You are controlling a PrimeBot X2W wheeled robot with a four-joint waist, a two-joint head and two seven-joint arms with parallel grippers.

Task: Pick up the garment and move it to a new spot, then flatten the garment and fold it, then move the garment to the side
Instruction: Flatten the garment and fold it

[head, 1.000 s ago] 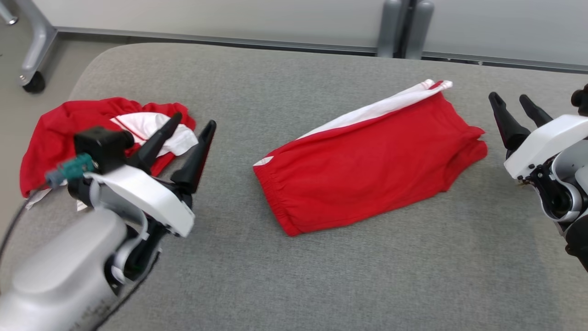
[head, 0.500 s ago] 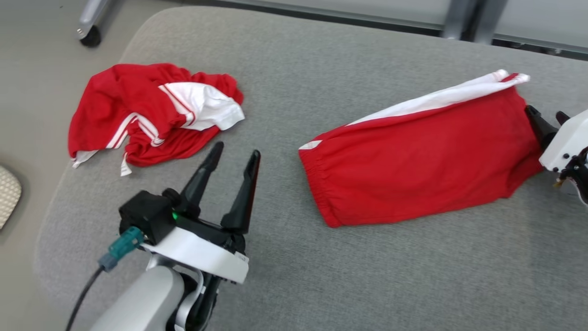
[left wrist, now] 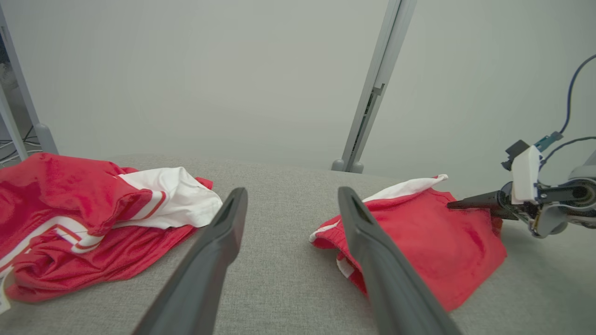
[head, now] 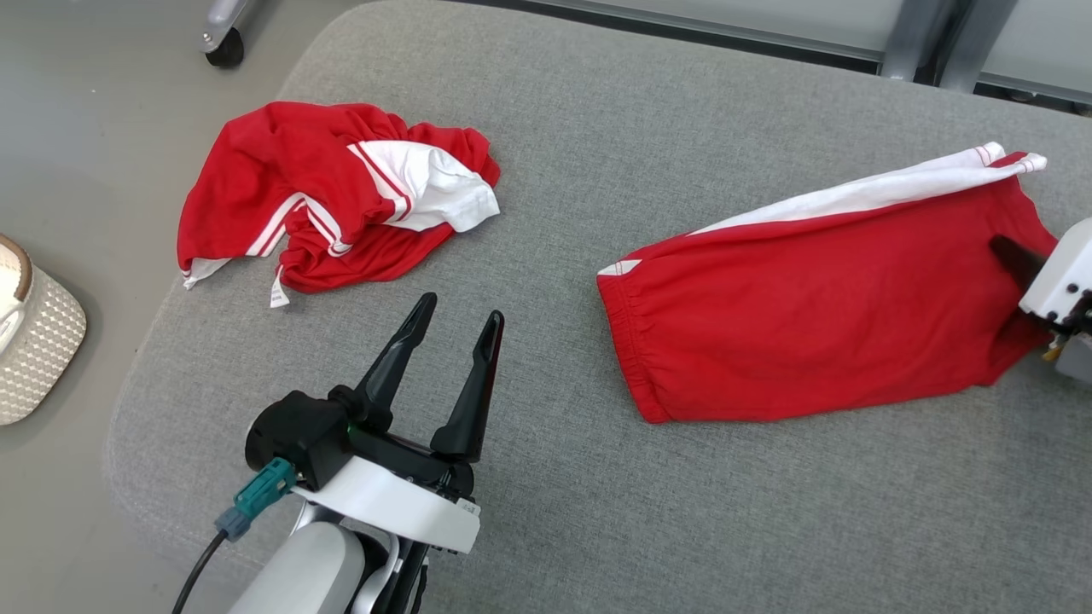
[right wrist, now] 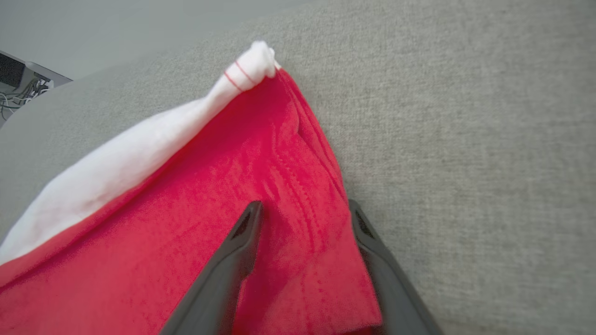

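Note:
A folded red garment [head: 819, 315] with a white side panel lies flat on the grey padded table [head: 682, 512]. My right gripper [head: 1019, 269] is at its right end. In the right wrist view the garment [right wrist: 233, 163] has its hem edge between the two fingers of that gripper [right wrist: 305, 204], whose jaws stand apart. My left gripper [head: 461, 309] is open and empty above the table, between the folded garment [left wrist: 433, 232] and a crumpled red and white garment [head: 333, 196]. The left wrist view has its open fingers [left wrist: 292, 190] pointing at bare table.
The crumpled garment [left wrist: 84, 218] lies near the table's rounded far left corner. A pale woven basket [head: 34, 341] is on the floor at the left. A caster wheel [head: 223, 53] and grey frame posts [head: 938, 43] stand beyond the table.
The head camera has swung left and down. My right gripper has moved from beside the folded garment onto its right end, fingers now astride the hem. The left gripper stays open.

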